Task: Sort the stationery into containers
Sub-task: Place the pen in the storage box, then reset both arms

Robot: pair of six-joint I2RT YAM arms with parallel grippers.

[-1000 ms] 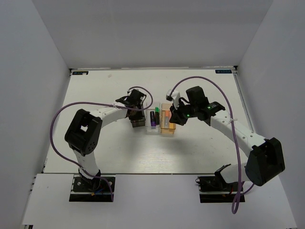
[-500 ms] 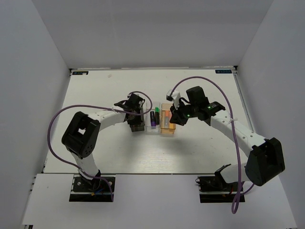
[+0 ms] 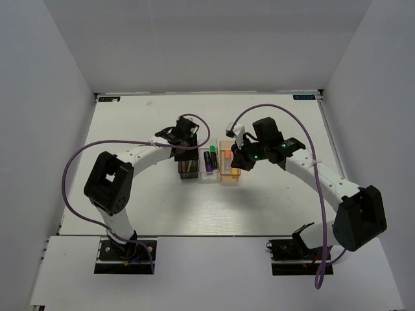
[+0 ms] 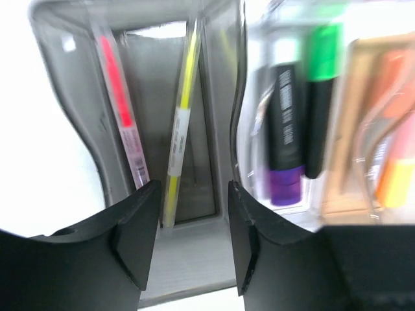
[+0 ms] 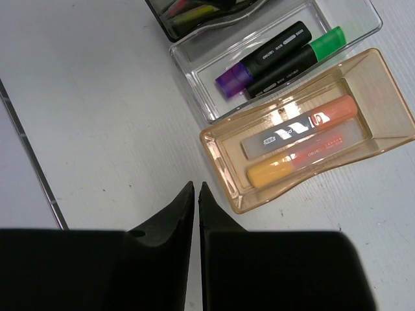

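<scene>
Three joined bins sit mid-table: smoky grey, clear, orange-tan. In the left wrist view the grey bin holds a pink pen and a yellow pen. The clear bin holds a green-capped highlighter and a purple-capped highlighter. The orange-tan bin holds two pale orange-capped highlighters. My left gripper is open and empty just above the grey bin. My right gripper is shut and empty, beside the orange-tan bin's end.
The white table is walled by white panels on three sides. Purple cables loop over both arms. The grey bin's corner shows at the top of the right wrist view.
My left gripper dipped toward the grey bin, then rose a little, opening over it. The right arm has barely moved.
</scene>
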